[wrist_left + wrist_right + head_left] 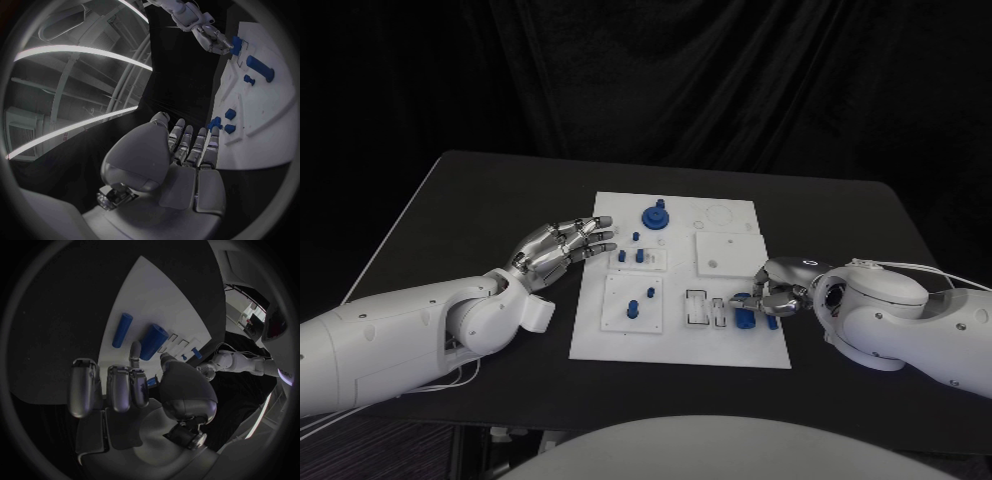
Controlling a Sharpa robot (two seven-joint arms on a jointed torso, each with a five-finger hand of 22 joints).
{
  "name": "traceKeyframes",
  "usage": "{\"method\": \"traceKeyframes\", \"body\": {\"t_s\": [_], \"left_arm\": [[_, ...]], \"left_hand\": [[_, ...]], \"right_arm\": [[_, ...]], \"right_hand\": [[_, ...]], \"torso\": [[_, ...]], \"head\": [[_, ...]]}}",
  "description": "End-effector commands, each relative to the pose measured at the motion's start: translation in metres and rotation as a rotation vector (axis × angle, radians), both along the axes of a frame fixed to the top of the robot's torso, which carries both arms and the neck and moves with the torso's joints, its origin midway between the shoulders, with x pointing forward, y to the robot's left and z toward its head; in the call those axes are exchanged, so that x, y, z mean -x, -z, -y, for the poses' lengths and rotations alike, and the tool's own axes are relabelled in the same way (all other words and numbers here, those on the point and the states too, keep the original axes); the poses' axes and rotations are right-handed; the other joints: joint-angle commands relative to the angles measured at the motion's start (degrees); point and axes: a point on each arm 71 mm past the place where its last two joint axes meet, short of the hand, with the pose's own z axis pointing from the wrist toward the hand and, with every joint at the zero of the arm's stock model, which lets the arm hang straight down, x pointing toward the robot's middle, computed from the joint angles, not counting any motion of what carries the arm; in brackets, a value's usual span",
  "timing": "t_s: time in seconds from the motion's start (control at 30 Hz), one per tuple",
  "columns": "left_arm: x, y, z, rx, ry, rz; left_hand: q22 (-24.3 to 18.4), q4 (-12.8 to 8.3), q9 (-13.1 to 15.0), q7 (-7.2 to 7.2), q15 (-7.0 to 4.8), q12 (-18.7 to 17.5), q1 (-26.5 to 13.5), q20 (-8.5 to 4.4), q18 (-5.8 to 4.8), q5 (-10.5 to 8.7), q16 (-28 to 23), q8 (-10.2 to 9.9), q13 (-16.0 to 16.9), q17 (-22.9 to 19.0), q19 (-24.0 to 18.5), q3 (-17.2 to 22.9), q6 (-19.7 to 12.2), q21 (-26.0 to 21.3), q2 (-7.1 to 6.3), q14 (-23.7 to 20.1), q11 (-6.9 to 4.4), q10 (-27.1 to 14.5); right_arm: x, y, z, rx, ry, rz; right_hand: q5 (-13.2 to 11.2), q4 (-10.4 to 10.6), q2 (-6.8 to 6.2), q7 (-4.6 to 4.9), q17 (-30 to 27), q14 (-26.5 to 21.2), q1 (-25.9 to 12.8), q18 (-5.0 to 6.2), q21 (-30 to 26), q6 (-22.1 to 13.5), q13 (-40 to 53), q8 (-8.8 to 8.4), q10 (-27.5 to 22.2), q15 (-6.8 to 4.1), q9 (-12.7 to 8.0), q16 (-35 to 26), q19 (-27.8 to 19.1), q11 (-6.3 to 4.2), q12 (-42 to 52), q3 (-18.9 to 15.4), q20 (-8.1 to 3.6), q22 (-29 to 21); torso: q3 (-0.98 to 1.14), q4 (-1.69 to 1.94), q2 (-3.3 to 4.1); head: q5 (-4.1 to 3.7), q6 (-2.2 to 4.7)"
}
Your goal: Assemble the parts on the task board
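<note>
Right hand [773, 296] pinches a blue peg [746, 319] near the task board [733, 350]'s near-right corner; its long axis cannot be told. Left hand [564, 246] hovers spread.

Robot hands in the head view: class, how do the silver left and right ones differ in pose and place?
The left robot hand has its fingers stretched out and apart; the right robot hand has them curled in. The left reaches over the left edge of the white task board; the right is at its near right corner. The left holds nothing; the right is by a small blue part, grip unclear. Both are silver, on white arms.
</note>
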Motion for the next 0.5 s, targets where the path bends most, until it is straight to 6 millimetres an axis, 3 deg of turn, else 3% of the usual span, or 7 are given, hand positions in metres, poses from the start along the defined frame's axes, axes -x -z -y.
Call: {"method": "traceKeyframes", "body": {"t_s": [0.03, 0.17, 0.5], "left_arm": [[0.001, 0.0, 0.002, 0.016, 0.009, -0.001], [0.001, 0.0, 0.002, 0.016, 0.01, -0.003], [0.001, 0.001, 0.003, 0.018, 0.015, -0.006]], "left_hand": [[-0.05, 0.04, 0.01, 0.78, 0.19, 0.14, 0.17, 0.0, -0.9, -0.18, 0.16, 0.21, 0.05, 0.05, 0.38, 0.3, -0.02, 0.2, 0.2, -0.07, 0.3, 0.07], [-0.09, 0.04, 0.01, 0.79, 0.19, 0.12, 0.18, 0.0, -0.91, -0.19, 0.17, 0.2, 0.04, 0.05, 0.37, 0.33, -0.03, 0.2, 0.19, -0.08, 0.31, 0.06], [-0.11, 0.04, 0.0, 0.82, 0.19, 0.08, 0.18, 0.0, -0.92, -0.21, 0.06, 0.19, 0.04, 0.04, 0.36, 0.37, -0.09, 0.19, 0.2, -0.14, 0.33, 0.02]], "right_arm": [[0.001, 0.004, 0.001, 0.03, 0.004, -0.019], [0.001, 0.008, 0.0, 0.037, -0.001, -0.03], [-0.001, 0.016, -0.002, 0.067, -0.009, -0.063]], "right_hand": [[3.98, -0.03, 0.0, -0.03, 7.86, 4.54, 1.61, -0.84, 0.13, 0.63, 15.08, -0.67, 5.86, -0.45, 0.16, 0.13, 2.35, -0.29, 0.15, 0.15, -0.35, 12.13], [6.02, -0.02, -0.02, -0.01, 7.93, 4.55, 2.28, -0.84, 0.15, 0.64, 15.08, -1.07, 5.86, -0.44, 0.27, 0.17, 2.32, -0.27, 0.15, 0.23, -0.33, 12.12], [8.35, -0.31, -0.61, -0.1, 7.79, 4.53, 3.86, -0.82, 0.16, 0.71, 15.08, -0.89, 5.86, -0.48, 1.15, 0.1, 2.29, -0.35, 0.15, 0.42, -0.36, 12.1]], "torso": [[-0.02, 0.01, -0.01], [-0.03, 0.0, -0.01], [-0.03, -0.01, -0.01]], "head": [[0.05, -0.01], [0.11, -0.01], [0.12, -0.01]]}}
